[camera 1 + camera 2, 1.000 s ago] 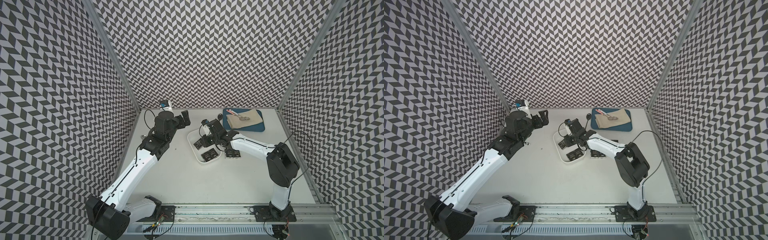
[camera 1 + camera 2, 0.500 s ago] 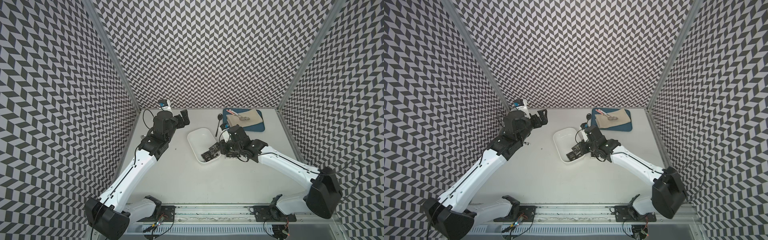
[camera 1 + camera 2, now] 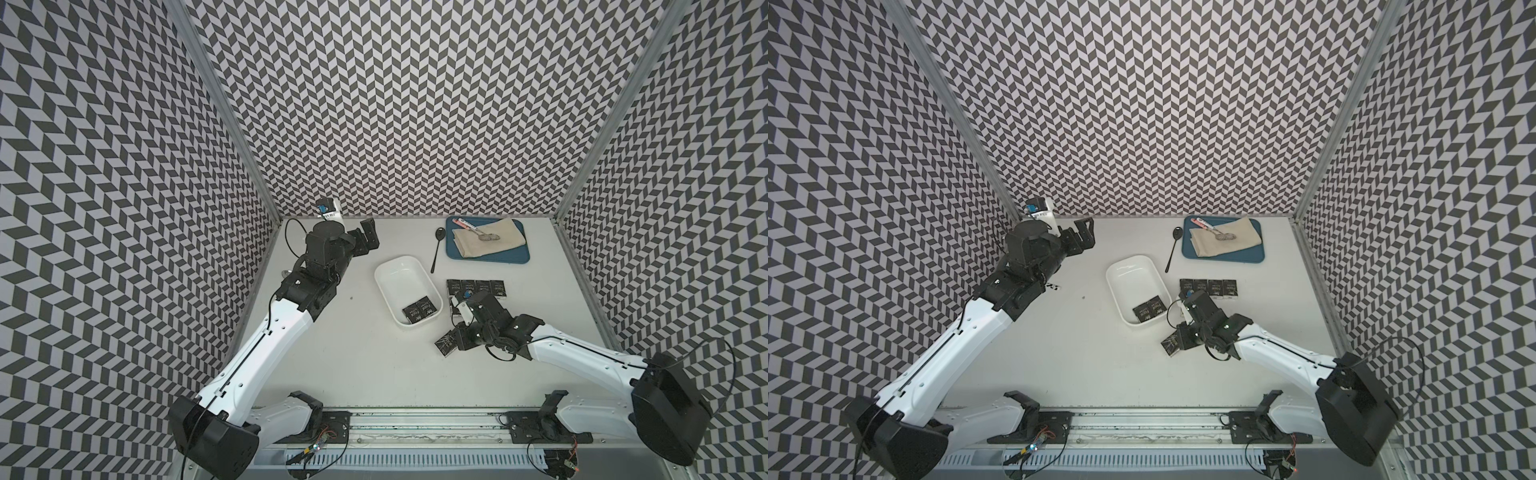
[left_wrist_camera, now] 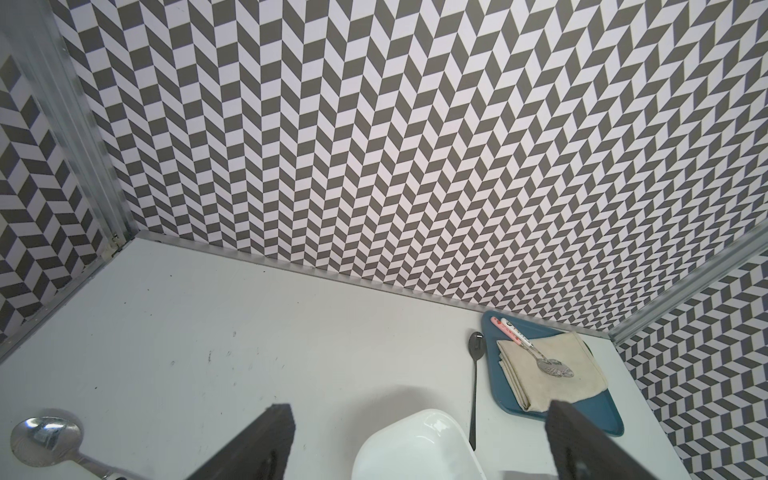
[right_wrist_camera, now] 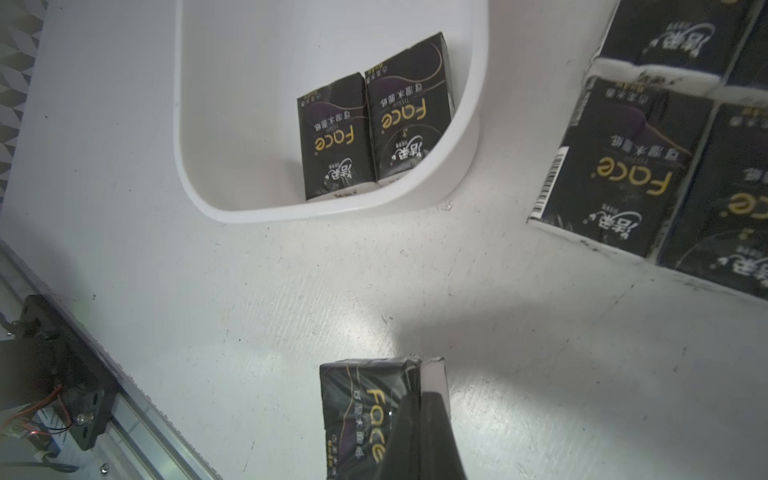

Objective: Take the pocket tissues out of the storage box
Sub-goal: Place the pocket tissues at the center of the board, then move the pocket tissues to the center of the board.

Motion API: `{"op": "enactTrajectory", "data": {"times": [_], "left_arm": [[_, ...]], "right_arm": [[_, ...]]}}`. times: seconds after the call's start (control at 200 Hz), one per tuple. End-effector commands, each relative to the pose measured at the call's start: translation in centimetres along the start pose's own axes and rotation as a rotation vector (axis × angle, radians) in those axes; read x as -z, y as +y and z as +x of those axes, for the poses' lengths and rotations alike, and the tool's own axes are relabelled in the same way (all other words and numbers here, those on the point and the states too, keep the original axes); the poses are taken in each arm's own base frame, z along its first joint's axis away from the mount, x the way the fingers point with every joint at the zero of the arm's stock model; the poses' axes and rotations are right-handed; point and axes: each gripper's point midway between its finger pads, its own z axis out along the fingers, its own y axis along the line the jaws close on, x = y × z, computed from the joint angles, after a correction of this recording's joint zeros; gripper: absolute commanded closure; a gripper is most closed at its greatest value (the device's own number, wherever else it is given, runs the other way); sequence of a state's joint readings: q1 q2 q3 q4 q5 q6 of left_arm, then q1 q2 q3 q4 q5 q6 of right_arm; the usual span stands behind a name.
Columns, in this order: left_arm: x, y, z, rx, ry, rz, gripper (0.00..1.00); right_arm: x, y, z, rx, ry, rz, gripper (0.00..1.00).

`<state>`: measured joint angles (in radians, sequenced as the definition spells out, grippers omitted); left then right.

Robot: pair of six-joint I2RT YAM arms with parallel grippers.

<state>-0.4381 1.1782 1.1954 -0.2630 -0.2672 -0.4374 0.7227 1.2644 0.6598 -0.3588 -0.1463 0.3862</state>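
Your storage box [image 3: 401,282] sits in the middle of the table [image 3: 353,365], with two packets [image 3: 420,312] side by side in its near end. Right of the box, a row of four packets [image 3: 476,289] lies on the table. A lone packet [image 3: 444,350] is in your right claw [image 3: 454,344], in front of the box's near right corner. The tray [image 3: 490,259] is back right with a cloth [image 3: 498,241] on it, and a spoon [image 3: 436,245] lies between tray and box.

Held in the right gripper [image 3: 453,344], glossy black pocket-tissue packet [image 5: 361,411] half covered by a black finger [image 5: 428,440], cropped at frame edge. Beyond the pincer, matching black packets [image 5: 623,166] likewise cropped.
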Motion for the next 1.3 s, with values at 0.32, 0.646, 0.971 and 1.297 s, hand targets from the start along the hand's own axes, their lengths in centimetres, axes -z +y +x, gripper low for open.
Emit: {"op": "enactTrajectory", "data": {"times": [0.32, 0.646, 0.971, 1.297], "left_arm": [[0.9, -0.6, -1.8, 0.003, -0.040, 0.025, 0.01], [0.9, -1.0, -2.1, 0.001, -0.042, 0.039, 0.01], [0.4, -1.3, -1.6, -0.006, -0.029, 0.060, 0.01], [0.5, -1.5, -2.2, -0.005, -0.041, 0.061, 0.01]], "right_arm": [[0.7, -0.3, -3.6, 0.049, -0.084, 0.087, 0.74], [1.2, -0.2, -2.3, -0.088, -0.054, 0.063, 0.61], [1.4, -1.0, 2.7, -0.210, 0.073, 0.044, 0.57], [0.1, 0.0, 5.3, -0.261, 0.105, -0.082, 0.55]]}}
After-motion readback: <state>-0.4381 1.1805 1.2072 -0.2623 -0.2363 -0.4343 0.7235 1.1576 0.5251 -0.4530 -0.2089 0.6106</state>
